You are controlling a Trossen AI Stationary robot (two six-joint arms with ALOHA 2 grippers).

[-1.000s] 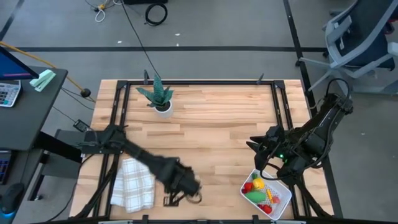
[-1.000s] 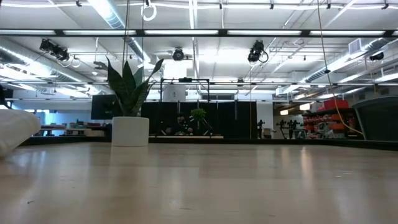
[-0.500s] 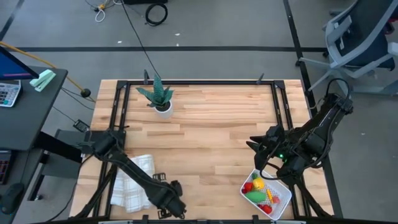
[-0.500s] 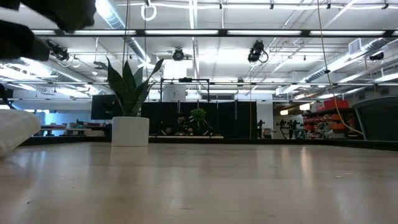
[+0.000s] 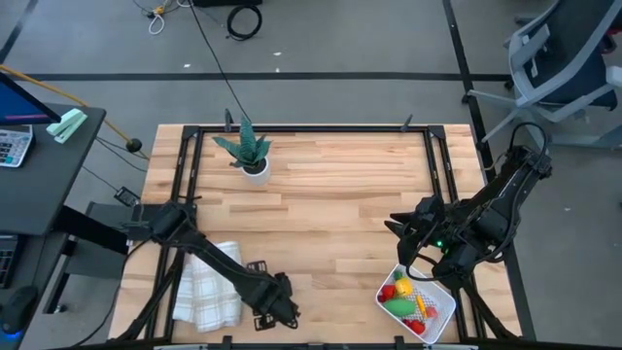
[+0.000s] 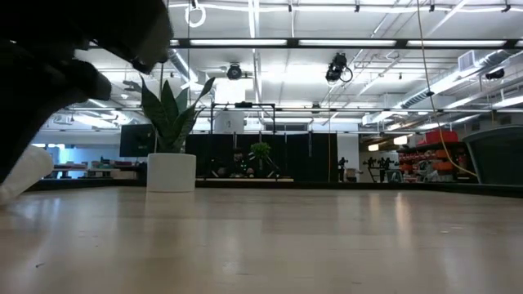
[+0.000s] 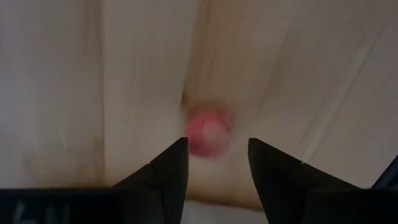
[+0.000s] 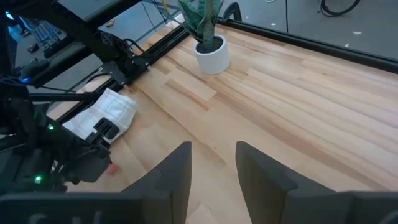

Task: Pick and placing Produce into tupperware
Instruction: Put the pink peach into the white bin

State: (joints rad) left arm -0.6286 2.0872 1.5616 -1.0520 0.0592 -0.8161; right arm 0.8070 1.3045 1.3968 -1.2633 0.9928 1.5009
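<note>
A small round red piece of produce lies on the wooden table near its front edge. My left gripper points down over it, open, with one fingertip on each side of the piece. Whether a fingertip touches it I cannot tell. The white tupperware sits at the front right and holds several pieces of produce, green, yellow and red. My right gripper hangs raised above the table just behind the tupperware, open, with nothing between its fingers.
A folded white checked cloth lies at the front left, beside my left arm. A spiky green plant in a white pot stands at the far left. Black rails run along the table's edges. Bare wood fills the middle.
My left gripper has come down toward the table and toward its near edge, beside the cloth. In the low view the arm has dropped into the picture at the upper left. My right arm has kept still.
</note>
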